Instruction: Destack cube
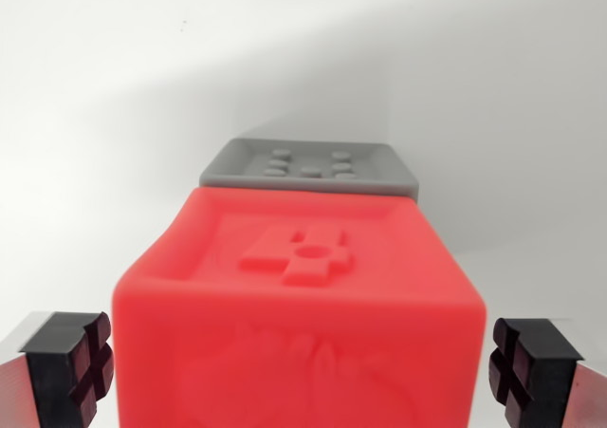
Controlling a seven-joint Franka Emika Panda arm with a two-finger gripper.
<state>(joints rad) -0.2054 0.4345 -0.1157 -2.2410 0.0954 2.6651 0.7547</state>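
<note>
Jaws astride the red cube, not yet gripping

Wrist view: my gripper (303, 366) sits with its jaws spread wide, one black pad (71, 363) at the wrist view's left and the other at the wrist view's right, each standing clear of the red cube (299, 295) between them. I see a gap on both sides, so nothing is held. The red cube fills the lower middle of the picture, its top face carrying a raised cross-shaped mark. Behind it lies a grey cube (310, 167) with studs on top; whether the red one rests on it or just in front I cannot tell from this angle. I judge the jaws are centred like this so that closing them pinches the red cube squarely. The white desk (114, 143) lies around both.
</note>
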